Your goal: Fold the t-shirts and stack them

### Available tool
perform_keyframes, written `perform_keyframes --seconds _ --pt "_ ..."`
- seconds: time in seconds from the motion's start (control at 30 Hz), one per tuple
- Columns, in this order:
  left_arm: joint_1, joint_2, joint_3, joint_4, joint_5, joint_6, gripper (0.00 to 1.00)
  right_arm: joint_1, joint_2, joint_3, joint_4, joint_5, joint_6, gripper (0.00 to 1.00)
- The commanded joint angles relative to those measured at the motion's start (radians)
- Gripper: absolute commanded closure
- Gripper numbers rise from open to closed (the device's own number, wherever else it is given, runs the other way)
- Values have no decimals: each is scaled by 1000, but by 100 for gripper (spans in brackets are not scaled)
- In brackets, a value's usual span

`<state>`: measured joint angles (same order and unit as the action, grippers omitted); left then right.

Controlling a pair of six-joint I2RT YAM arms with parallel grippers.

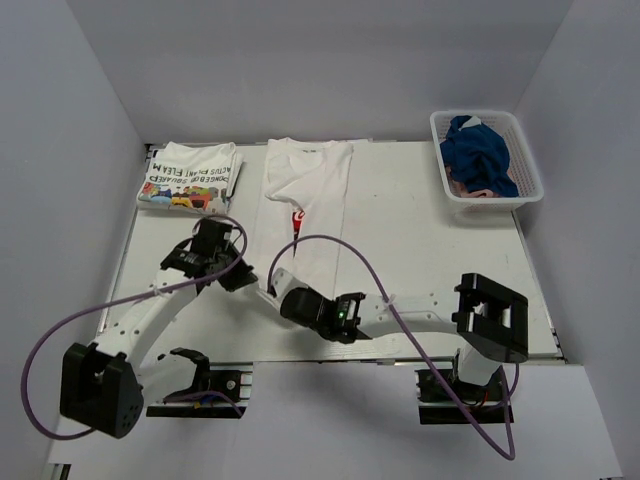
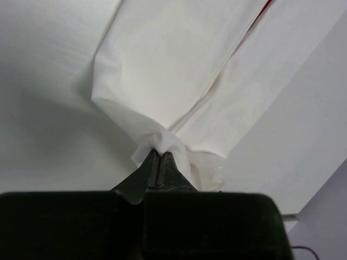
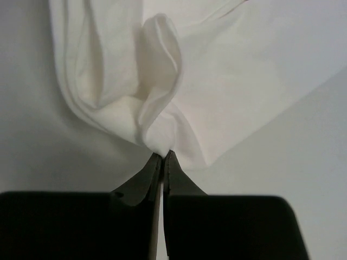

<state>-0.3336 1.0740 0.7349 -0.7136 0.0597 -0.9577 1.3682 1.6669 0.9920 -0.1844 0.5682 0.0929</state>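
Left fingers (image 2: 142, 176) and right fingers (image 3: 145, 176) pinching white t-shirt (image 1: 312, 180) edge, red print (image 1: 299, 218) mostly hidden, apparently folded under

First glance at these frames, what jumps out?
The left gripper and right gripper are both shut on the near hem of the long white t-shirt in the centre, with its red print peeking from the fold. A folded lettered t-shirt lies far left. A white basket holding blue cloth sits far right.

Of the red print (image 1: 298, 217) on the t-shirt (image 1: 310, 175) we see only a sliver; the left wrist view crops it at the top.
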Motion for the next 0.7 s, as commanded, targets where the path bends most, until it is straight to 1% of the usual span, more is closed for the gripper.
perform_keyframes --seconds 0.0,0.03,0.1,0.13,0.2,0.23,0.3,0.37,0.5,0.67 --pt "8 111 104 62 -67 19 100 -79 2 79 8 150 -19 100" --pt "8 139 153 71 -67 19 100 -108 4 89 11 163 -27 100" --pt "18 193 193 80 -81 30 100 -141 7 109 45 170 -65 100" --pt "18 219 243 80 -93 30 100 -188 13 126 54 173 -73 100" --pt "18 296 294 80 -116 39 100 -213 25 154 77 170 -84 100" --pt "18 317 341 80 -116 39 100 -248 45 175 85 167 -125 100" --pt "18 378 386 89 -141 49 100 -280 66 212 105 165 -160 100" --pt "18 415 446 98 -164 50 100 -311 91 227 123 139 -180 100" --pt "27 510 567 98 -205 59 100 -388 146 313 128 87 -203 100" --pt "36 650 671 108 -205 80 100 -461 217 402 123 50 -236 100"
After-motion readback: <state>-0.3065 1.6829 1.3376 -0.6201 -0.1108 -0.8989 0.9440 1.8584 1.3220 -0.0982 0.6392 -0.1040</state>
